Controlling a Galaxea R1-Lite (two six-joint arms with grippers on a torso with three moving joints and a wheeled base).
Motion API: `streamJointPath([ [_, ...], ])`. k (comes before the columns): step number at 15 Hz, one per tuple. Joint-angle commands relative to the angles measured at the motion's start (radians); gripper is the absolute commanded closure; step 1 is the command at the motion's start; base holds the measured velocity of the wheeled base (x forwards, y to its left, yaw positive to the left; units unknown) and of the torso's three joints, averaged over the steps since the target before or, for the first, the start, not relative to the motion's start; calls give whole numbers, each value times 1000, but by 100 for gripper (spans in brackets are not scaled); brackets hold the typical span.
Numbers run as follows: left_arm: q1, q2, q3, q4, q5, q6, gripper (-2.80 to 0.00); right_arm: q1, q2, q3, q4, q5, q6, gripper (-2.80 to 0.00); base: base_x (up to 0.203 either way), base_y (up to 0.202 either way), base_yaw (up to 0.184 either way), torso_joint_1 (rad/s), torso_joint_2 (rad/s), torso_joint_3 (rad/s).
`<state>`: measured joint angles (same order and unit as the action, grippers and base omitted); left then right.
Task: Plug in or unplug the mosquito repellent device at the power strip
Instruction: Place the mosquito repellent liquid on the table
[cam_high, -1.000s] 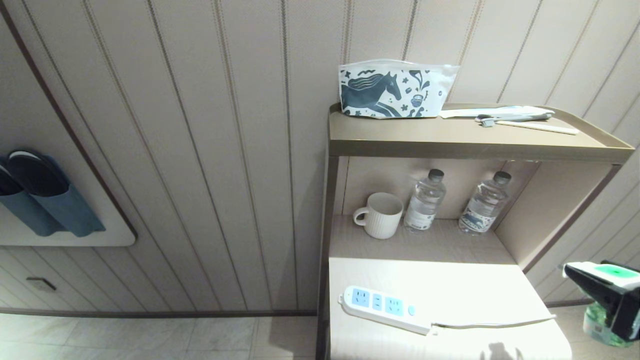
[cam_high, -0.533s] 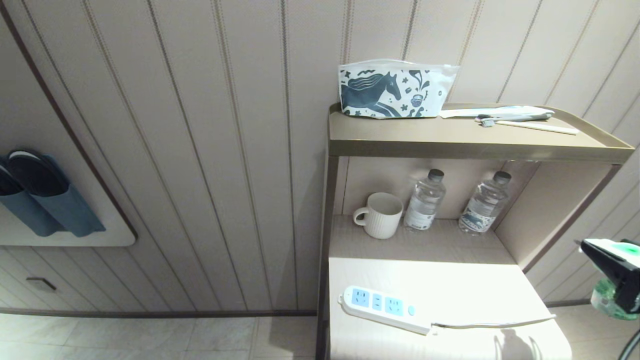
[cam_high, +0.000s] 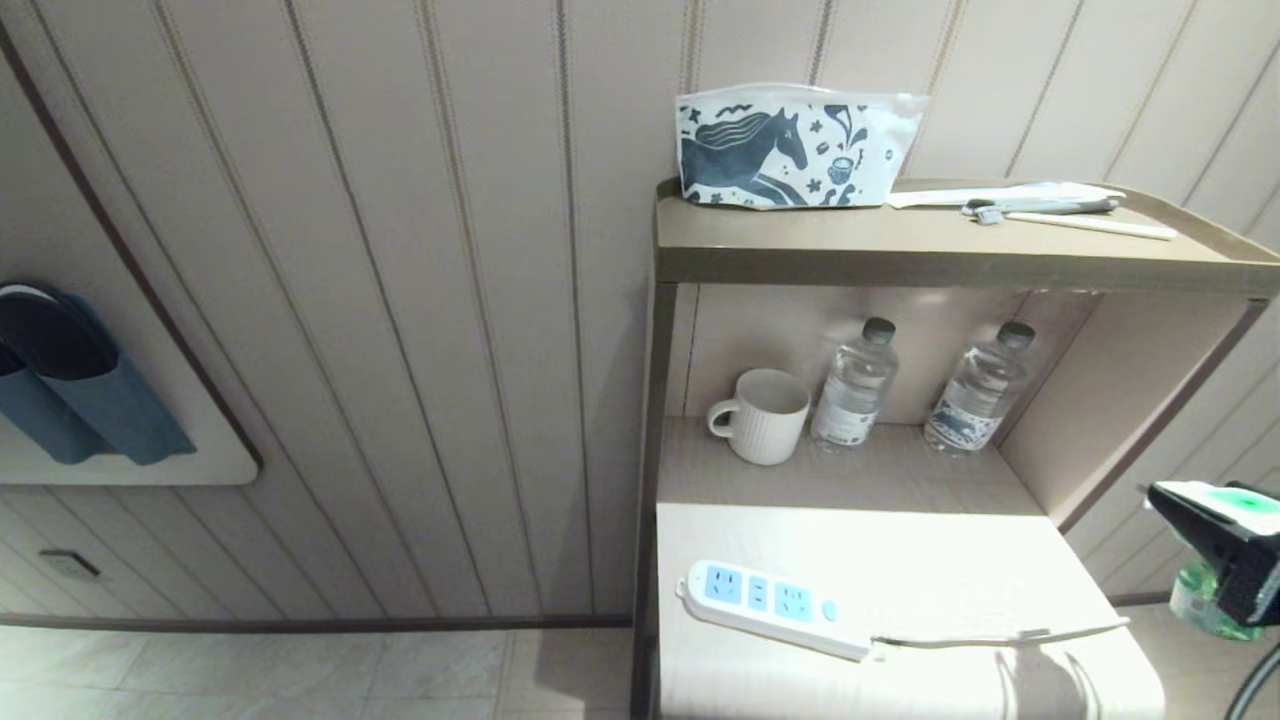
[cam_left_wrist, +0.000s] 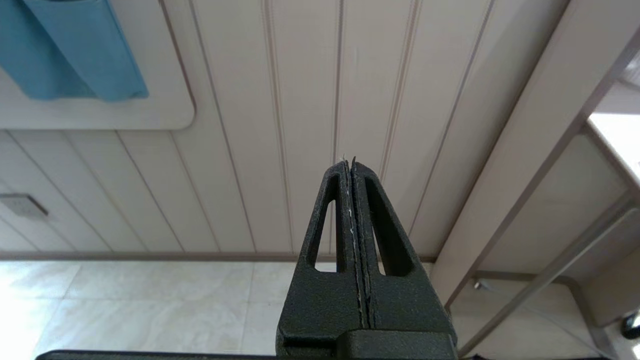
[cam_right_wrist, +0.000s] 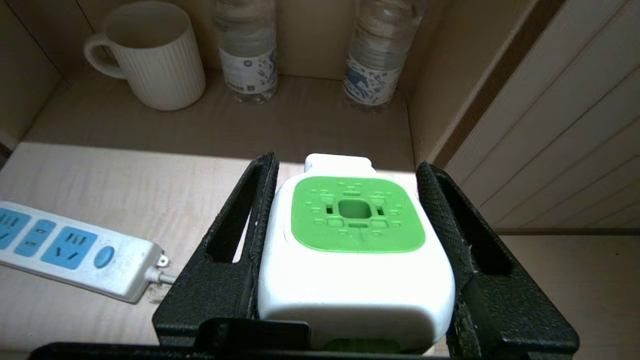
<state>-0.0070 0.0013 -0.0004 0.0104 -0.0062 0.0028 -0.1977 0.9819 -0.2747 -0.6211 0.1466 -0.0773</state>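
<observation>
My right gripper (cam_high: 1190, 498) hangs at the far right, off the right edge of the table, shut on the mosquito repellent device (cam_high: 1236, 500). In the right wrist view the device's white head with its green centre (cam_right_wrist: 356, 215) fills the space between the black fingers (cam_right_wrist: 240, 220), and both press its sides. Its green bottle (cam_high: 1198, 600) hangs below. The power strip (cam_high: 765, 604) lies flat near the table's front left, its sockets bare (cam_right_wrist: 65, 250) and its cord (cam_high: 1000, 637) running right. My left gripper (cam_left_wrist: 348, 162) is shut and empty, facing the wall panel.
A white mug (cam_high: 765, 415) and two clear water bottles (cam_high: 850, 385) (cam_high: 975, 392) stand at the back of the lower shelf. The top shelf (cam_high: 900, 255) carries a horse-print pouch (cam_high: 790, 145) and toiletries (cam_high: 1040, 205). Blue slippers (cam_high: 70, 390) hang on the wall, left.
The whole head view has shifted, so the camera has moved. The right gripper with the device now sits slightly higher and further right beside the table. The power strip has stayed put.
</observation>
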Motion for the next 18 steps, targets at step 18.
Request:
streamJointPath([
  [18, -2, 2, 0, 0, 0, 0, 0, -3, -60, 2, -6, 125, -3, 0, -2, 5, -110, -136, 317, 175],
])
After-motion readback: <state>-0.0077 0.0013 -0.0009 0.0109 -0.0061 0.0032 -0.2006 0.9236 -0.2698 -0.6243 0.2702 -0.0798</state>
